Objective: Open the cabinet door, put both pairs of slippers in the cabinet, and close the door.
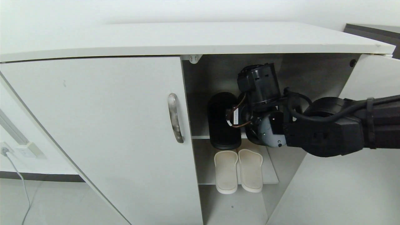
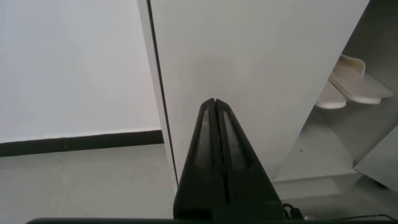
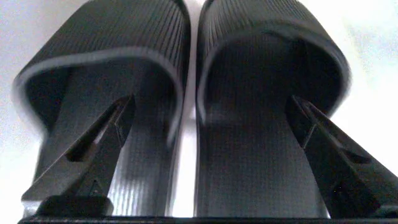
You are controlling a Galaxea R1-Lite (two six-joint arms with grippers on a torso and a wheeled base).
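Right tool [image 3: 211, 102] at black slippers [image 3: 249, 149]

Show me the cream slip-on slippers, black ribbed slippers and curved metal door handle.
cream slip-on slippers [image 1: 226, 171]: head view, left slipper's insole.
black ribbed slippers [image 3: 249, 165]: right wrist view, one slipper's footbed.
curved metal door handle [image 1: 175, 118]: head view, its middle.

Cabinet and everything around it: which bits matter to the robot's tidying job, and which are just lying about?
Part of the job: cabinet; open door; black slippers on the upper shelf; white slippers on the shelf below; right gripper, open at the black pair.

Just there: closed door's handle; wall socket; cable; left gripper, shut, idle.
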